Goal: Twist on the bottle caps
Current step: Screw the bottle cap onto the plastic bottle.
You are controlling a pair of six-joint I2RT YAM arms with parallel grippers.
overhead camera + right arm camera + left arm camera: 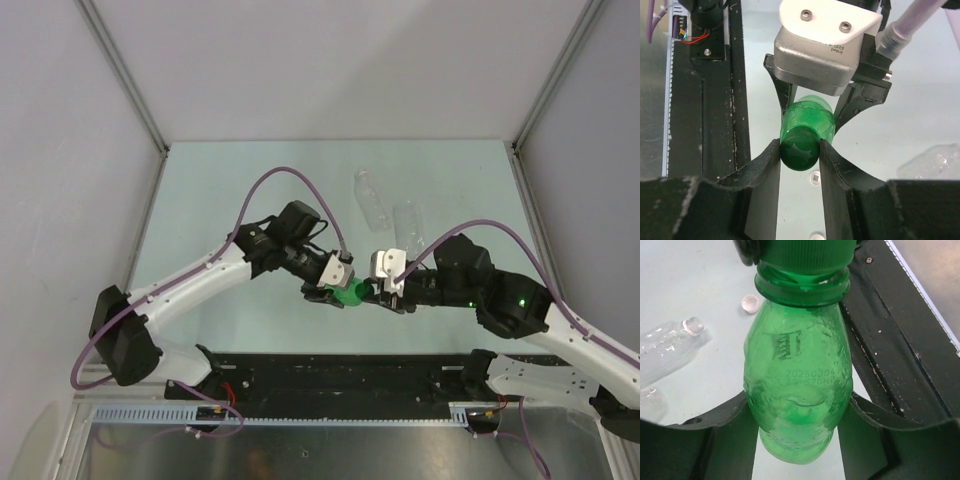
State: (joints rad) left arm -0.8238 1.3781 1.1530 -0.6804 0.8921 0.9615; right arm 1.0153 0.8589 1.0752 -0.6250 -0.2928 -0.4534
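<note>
Overhead view, from the left: my left arm reaches in from the left edge. The left gripper (325, 290) pinches the body of the green bottle (350, 293), which is held sideways near the middle of the table (200, 200), just beyond the black base strip (330, 372). The right gripper (388, 292) meets it from the right, jaws closed on the neck end. Farther back lie a clear bottle (372, 195) and, just beside it, a second clear bottle (410, 222), the second right behind the right gripper in this view.

The left wrist view shows what the overhead cannot. There is a code on the green bottle (797, 390) that I read as "20250304" over "21:57GH", with blurred lettering above it that I cannot make out. The left fingers (715, 425) clamp the bottle's lower body from both sides. The dark green cap (805, 255) sits on the neck. To its left a loose white cap (750, 303) lies on the table, and farther left a clear bottle (665, 347) has no cap on.

The right wrist view looks at the cap end on: the right fingers (767, 165) press the dark green cap (800, 150) from both sides. Behind it, the camera housing (825, 45) carries small print starting "intel", and I cannot read the rest.

Open table surface spreads at far left and toward the back. The black strip lies close on the near side, and the enclosure walls (80, 120) border both sides.
</note>
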